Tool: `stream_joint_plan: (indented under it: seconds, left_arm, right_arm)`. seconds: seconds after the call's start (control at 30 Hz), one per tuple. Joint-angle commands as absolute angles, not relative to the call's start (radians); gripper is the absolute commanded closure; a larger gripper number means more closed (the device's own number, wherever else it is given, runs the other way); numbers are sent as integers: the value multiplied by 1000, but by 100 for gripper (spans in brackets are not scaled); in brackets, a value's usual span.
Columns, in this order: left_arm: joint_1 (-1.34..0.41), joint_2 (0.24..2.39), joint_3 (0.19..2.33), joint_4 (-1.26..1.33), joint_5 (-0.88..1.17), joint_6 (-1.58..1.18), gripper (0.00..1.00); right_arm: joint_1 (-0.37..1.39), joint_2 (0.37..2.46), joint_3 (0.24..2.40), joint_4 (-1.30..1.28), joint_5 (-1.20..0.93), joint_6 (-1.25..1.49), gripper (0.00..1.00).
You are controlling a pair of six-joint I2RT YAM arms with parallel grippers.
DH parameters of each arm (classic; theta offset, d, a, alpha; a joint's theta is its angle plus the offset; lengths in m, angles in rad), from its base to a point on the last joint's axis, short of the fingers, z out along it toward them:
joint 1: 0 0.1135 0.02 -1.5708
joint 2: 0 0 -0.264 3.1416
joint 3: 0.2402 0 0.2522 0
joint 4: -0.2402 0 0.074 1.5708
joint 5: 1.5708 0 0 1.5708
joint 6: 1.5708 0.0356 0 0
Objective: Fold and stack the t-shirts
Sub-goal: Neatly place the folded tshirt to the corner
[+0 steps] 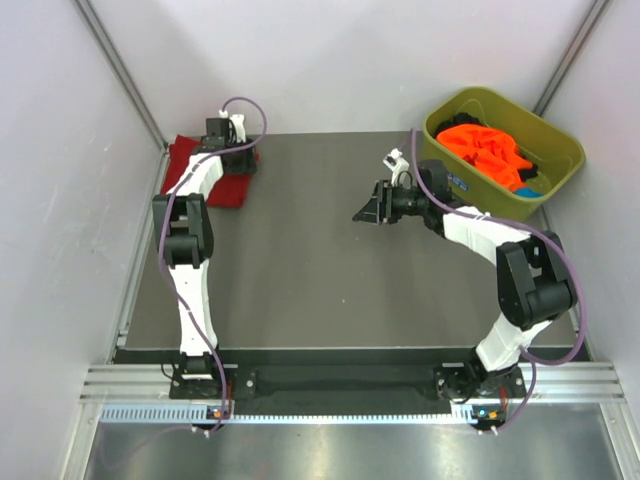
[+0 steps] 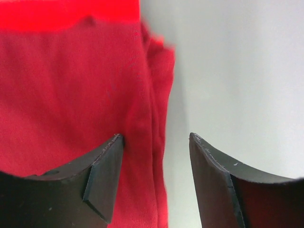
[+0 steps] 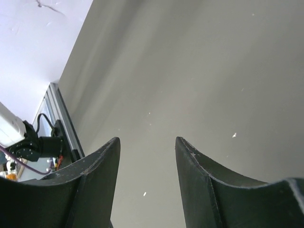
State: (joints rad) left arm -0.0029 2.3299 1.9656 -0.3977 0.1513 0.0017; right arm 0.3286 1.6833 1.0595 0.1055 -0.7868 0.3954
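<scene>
Crimson t-shirt lies folded far-left under the spread left jaws (placing step, I judge); next, the right jaws, also spread and empty, must fetch an orange t-shirt from the olive tub.

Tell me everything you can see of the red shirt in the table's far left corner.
The red shirt is soft matte cloth, folded into a flat, roughly rectangular pile at the table's far left corner. A brighter red band shows along one edge; its layered side edge is slightly rumpled. The left tool stands open over that edge, one finger over cloth, one over bare table; contact is unclear.
</scene>
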Motion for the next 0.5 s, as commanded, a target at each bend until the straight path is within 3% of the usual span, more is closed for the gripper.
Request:
stream_joint_plan:
  seconds: [0.0, 0.2, 0.27, 0.3, 0.33, 0.37, 0.47]
  left_arm:
    - [20, 2348, 2081, -319, 190, -9, 37]
    - [60, 2349, 2120, -276, 17, 32, 36]
    - [89, 2355, 2125, -258, -55, 41, 41]
    - [95, 2359, 2134, -250, -66, 40, 46]
    - [106, 2371, 2140, -249, -77, 38, 61]
    - [120, 2378, 2146, -249, -89, 28, 68]
    - [146, 2417, 2178, -258, -115, 5, 83]
  right_arm:
    - [328, 1695, 1130, 86, -764, 362, 49]
    - [347, 1684, 1166, 17, -721, 341, 49]
    - [353, 1684, 1172, 8, -712, 339, 50]
    - [351, 1684, 1173, 8, -707, 339, 50]
    - [353, 1687, 1173, 8, -706, 339, 49]
    - [354, 1689, 1175, 14, -704, 341, 49]
    - [353, 1698, 1178, 29, -703, 351, 50]
